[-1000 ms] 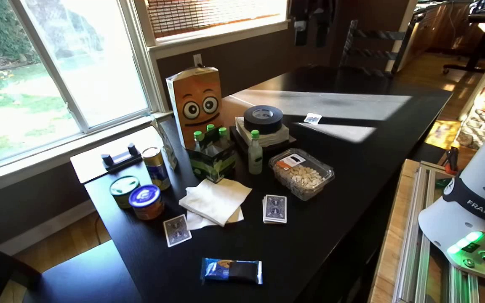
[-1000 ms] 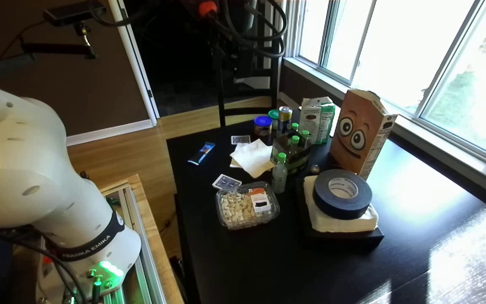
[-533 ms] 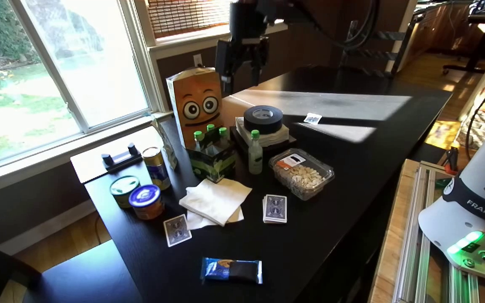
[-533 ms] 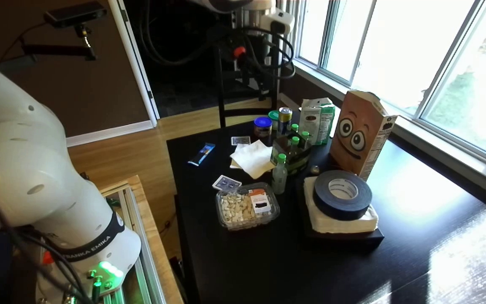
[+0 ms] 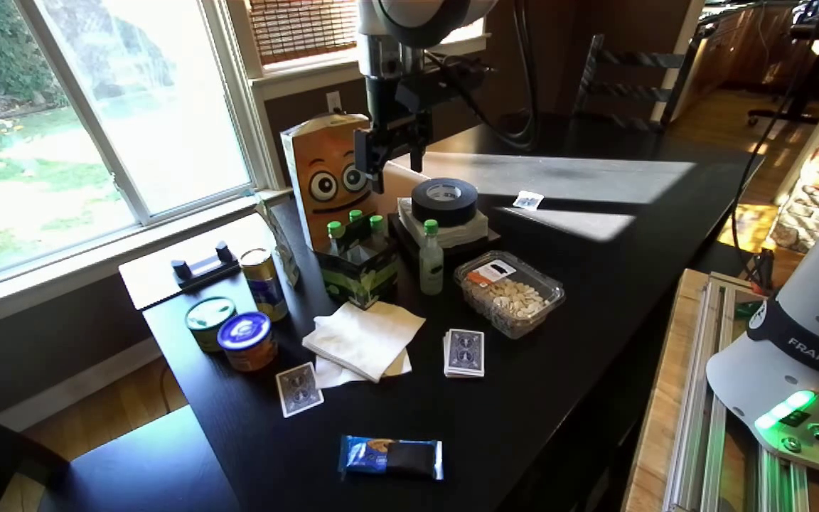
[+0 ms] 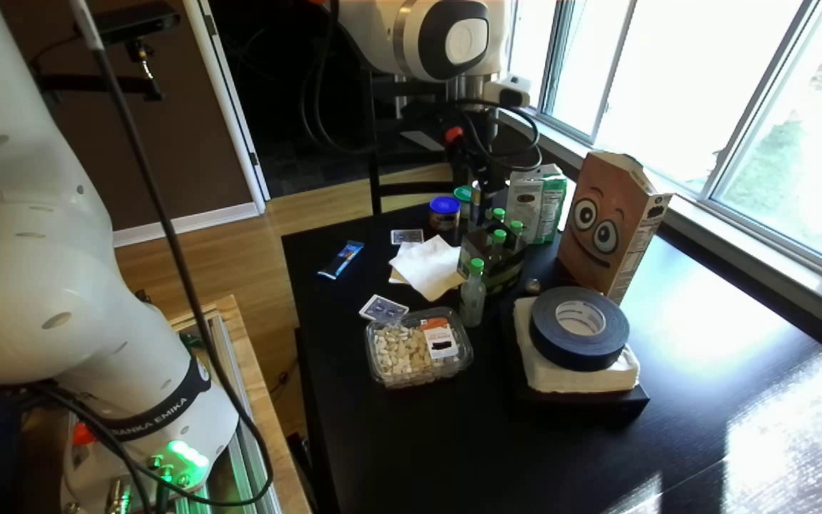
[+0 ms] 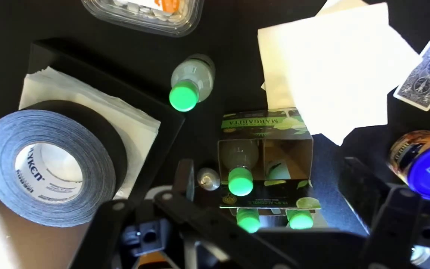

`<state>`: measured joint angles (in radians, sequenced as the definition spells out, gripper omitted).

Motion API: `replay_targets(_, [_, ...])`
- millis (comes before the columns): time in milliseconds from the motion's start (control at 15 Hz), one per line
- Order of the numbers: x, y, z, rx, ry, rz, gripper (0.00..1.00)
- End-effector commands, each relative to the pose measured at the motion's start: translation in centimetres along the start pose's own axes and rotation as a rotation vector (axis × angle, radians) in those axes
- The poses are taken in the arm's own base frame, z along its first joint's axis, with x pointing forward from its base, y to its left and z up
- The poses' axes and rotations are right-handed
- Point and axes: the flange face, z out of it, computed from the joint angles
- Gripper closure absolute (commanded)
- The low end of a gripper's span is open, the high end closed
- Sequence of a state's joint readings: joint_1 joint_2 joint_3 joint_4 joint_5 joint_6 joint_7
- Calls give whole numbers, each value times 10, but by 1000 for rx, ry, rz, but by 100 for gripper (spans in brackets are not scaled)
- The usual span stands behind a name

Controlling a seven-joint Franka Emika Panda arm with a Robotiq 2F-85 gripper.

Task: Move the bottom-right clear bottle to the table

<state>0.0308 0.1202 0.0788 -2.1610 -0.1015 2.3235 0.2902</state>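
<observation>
In an exterior view I see the gripper (image 5: 398,178) hanging higher than the carton (image 5: 350,281). In an exterior view a clear bottle (image 6: 473,300) stands upright on the table (image 6: 418,442) beside it. The wrist view shows fingers (image 7: 183,177) spread wide, three more bottles (image 7: 240,182) inside the carton.

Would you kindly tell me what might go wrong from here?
Three green-capped bottles sit close together in the carrier, so the open end effector might grab or nudge the wrong one. The carrier's upright centre panel stands between the rows and could get in the way. Another bottle stands alone beside the carrier and may topple if brushed.
</observation>
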Motion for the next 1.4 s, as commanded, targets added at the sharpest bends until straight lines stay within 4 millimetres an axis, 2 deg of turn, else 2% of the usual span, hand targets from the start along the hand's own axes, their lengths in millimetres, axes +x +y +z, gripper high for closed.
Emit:
replay_targets(0, [14, 1, 17, 32, 4, -28, 0])
replay_targets(133, [28, 0, 34, 61, -21, -50, 0])
replay_targets(400, [55, -5, 88, 33, -99, -60, 0])
replay_targets(733, [83, 2, 126, 52, -121, -65, 0])
replay_targets(1000, [103, 13, 130, 74, -114, -29, 0])
replay_targets(1067, [105, 15, 128, 81, -114, -25, 4])
replay_targets(1133, [105, 18, 126, 83, -120, -18, 8])
replay_targets(1333, [97, 26, 118, 96, -159, -4, 12])
